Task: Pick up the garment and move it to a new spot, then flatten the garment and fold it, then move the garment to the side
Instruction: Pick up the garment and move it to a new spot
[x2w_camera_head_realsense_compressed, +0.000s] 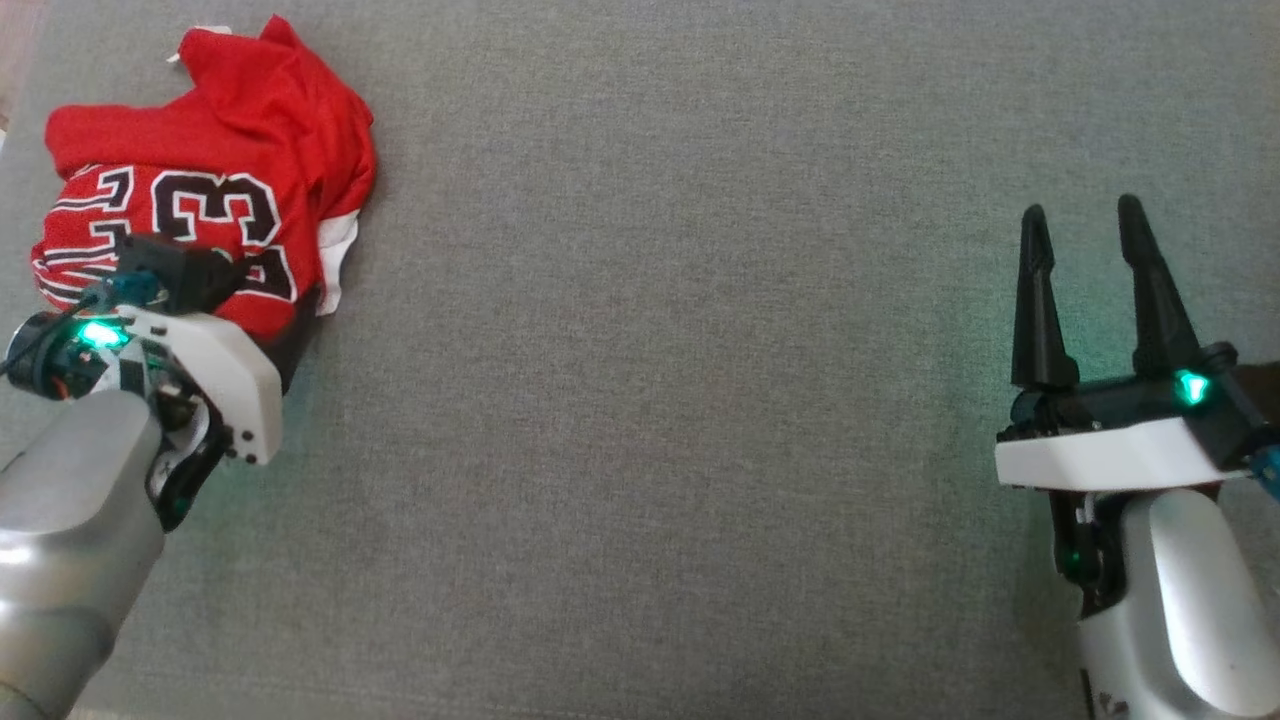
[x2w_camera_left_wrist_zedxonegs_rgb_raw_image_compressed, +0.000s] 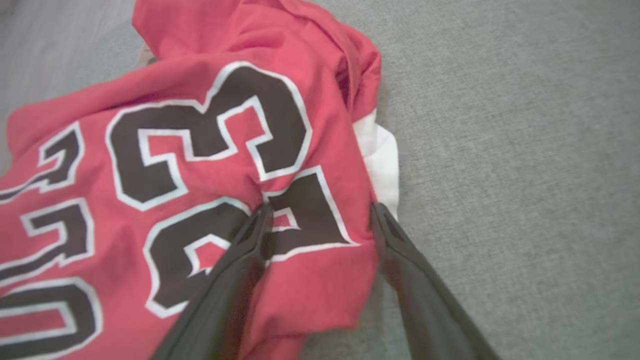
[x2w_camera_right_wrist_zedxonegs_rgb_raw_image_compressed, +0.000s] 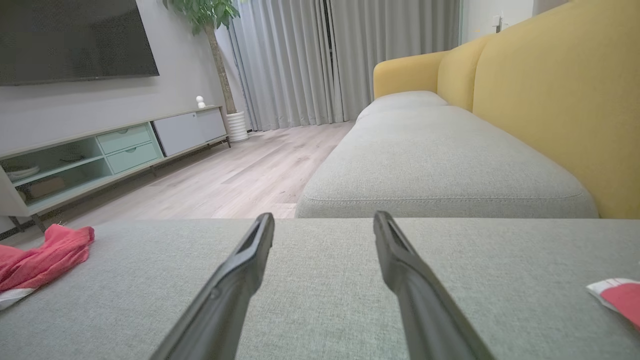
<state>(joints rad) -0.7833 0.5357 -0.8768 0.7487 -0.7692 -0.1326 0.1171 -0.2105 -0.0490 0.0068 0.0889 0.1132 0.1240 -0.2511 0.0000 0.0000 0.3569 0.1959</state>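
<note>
The red jersey (x2w_camera_head_realsense_compressed: 230, 130) lies crumpled in a heap on the grey seat (x2w_camera_head_realsense_compressed: 650, 400), its black, white-edged numbers facing up and a strip of white trim showing at one edge. The left pincer (x2w_camera_left_wrist_zedxonegs_rgb_raw_image_compressed: 321, 210) is right over it, pointing down into the cloth with its fingers apart. One finger (x2w_camera_left_wrist_zedxonegs_rgb_raw_image_compressed: 240, 260) presses on the black number. The other finger (x2w_camera_left_wrist_zedxonegs_rgb_raw_image_compressed: 415, 280) sits at the jersey's edge, just beside the white trim. A fold of red cloth bulges up between the two, and they are not closed on it.

The right pincer (x2w_camera_head_realsense_compressed: 1083, 208) is well apart from the jersey, far across the bare grey seat, low over the cushion. Its fingers are spread too, and hold nothing.

Seen along the right pincer, the jersey is a red lump far off to its left. A small red and white scrap (x2w_camera_right_wrist_zedxonegs_rgb_raw_image_compressed: 617, 295) lies on the cushion to its right; I cannot tell what it is.

Ahead of that pincer the grey seat runs on into a sofa (x2w_camera_right_wrist_zedxonegs_rgb_raw_image_compressed: 550, 100) with a yellow back. Further ahead hang grey curtains (x2w_camera_right_wrist_zedxonegs_rgb_raw_image_compressed: 310, 60), with a potted plant (x2w_camera_right_wrist_zedxonegs_rgb_raw_image_compressed: 210, 15) beside them. To the pincer's left, across a wooden floor (x2w_camera_right_wrist_zedxonegs_rgb_raw_image_compressed: 250, 170), a low cabinet (x2w_camera_right_wrist_zedxonegs_rgb_raw_image_compressed: 125, 145) stands under a television (x2w_camera_right_wrist_zedxonegs_rgb_raw_image_compressed: 70, 40).
</note>
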